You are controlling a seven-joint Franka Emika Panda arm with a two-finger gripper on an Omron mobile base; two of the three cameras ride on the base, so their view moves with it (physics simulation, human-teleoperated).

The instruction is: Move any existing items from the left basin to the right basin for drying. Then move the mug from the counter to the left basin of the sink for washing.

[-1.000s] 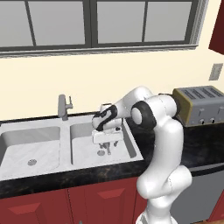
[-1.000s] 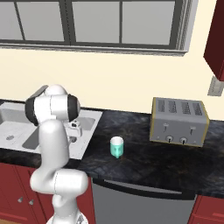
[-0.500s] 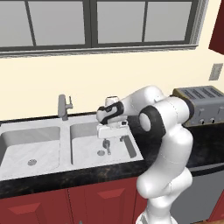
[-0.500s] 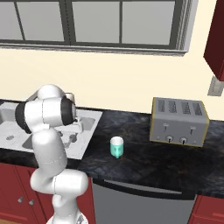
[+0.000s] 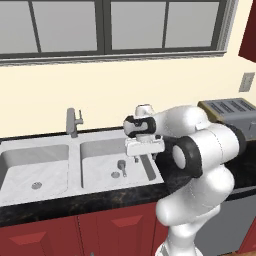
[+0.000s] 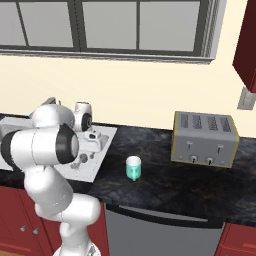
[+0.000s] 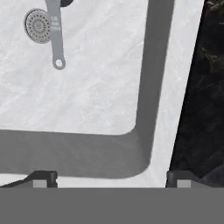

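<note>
Grey metal utensil (image 5: pixel 121 167) lies on the right basin (image 5: pixel 100 155) floor beside the drain (image 5: pixel 115 174). Gripper (image 5: pixel 143 156) hangs above that basin's right edge, jaws wide apart, holding nothing. Teal mug (image 6: pixel 133 167) stands on the counter (image 6: pixel 165 180).

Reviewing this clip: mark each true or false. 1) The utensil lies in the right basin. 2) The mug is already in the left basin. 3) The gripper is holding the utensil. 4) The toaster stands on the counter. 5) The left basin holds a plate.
1) True: the grey metal utensil lies in the right basin beside the drain.
2) False: the teal mug stands on the counter.
3) False: the gripper hangs open and empty, its fingers wide apart.
4) True: the toaster stands there.
5) False: the left basin shows only its drain.
</note>
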